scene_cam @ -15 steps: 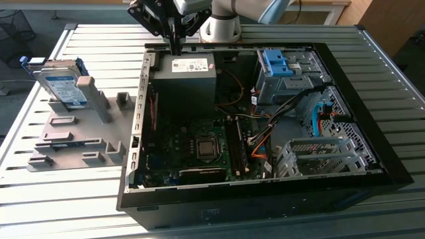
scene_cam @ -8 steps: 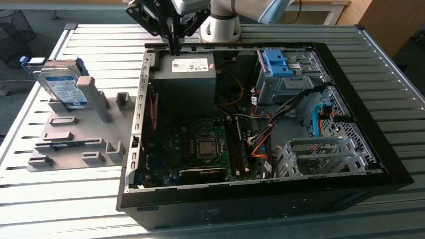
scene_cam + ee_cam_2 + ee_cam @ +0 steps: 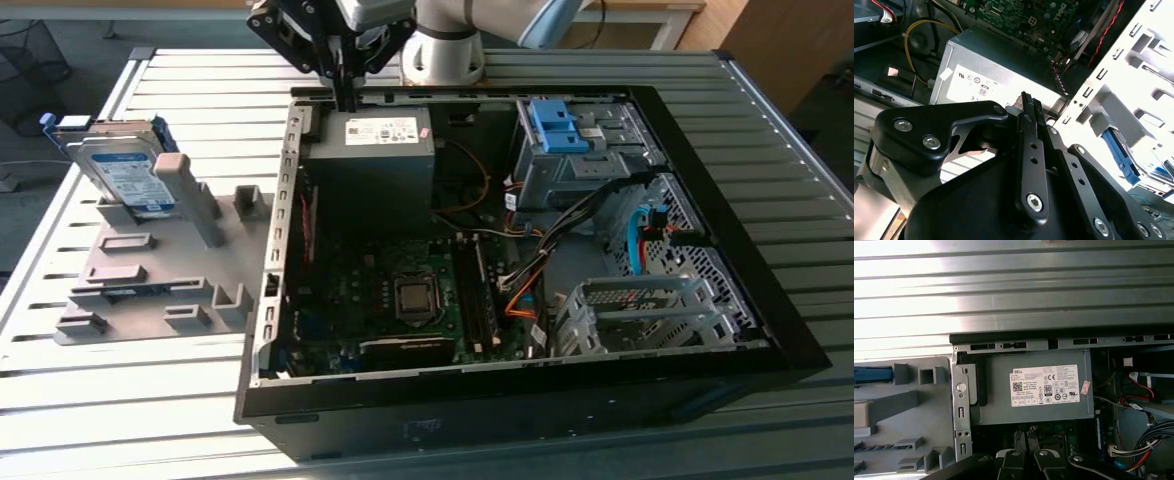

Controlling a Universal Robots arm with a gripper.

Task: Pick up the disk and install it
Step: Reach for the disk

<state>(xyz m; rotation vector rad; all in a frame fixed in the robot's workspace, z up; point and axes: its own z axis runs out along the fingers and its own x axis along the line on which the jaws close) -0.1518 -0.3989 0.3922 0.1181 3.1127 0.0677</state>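
While the gripper (image 3: 344,96) hangs at the rear rim of the open computer case (image 3: 283,230), just beside the power supply (image 3: 374,165), its fingers lie pressed together with nothing between them; whether the tips touch the rim cannot be told. The disk (image 3: 123,175) stands on edge in the grey fixture (image 3: 147,275) on the slatted table (image 3: 134,400), towards the exterior view's left, outside the case and well apart from the gripper.

Likely hazards:
- **(a) Case rim.** The fingertips sit low against the case wall, so a sideways sweep towards the fixture without lift would probably strike the sheet-metal rim.
- **(b) Closed fingers.** If they arrive at the disk in this state, they would push it rather than straddle it. The drive leans on one upright post and looks easy to tip or slide out of its seat.
- **(c) Weak grip.** The smooth metal faces and thin blue frame offer little purchase, so an off-centre pinch may let the drive rotate or slip.
- **(d) Crowded case.** Inside it, loose cables (image 3: 534,275) run close to the drive cage (image 3: 654,315) and could snag a carried drive.
- **(e) Wrong part.** A bare blue bracket (image 3: 553,125) in the upper bay resembles the disk's frame and could be mistaken for it.
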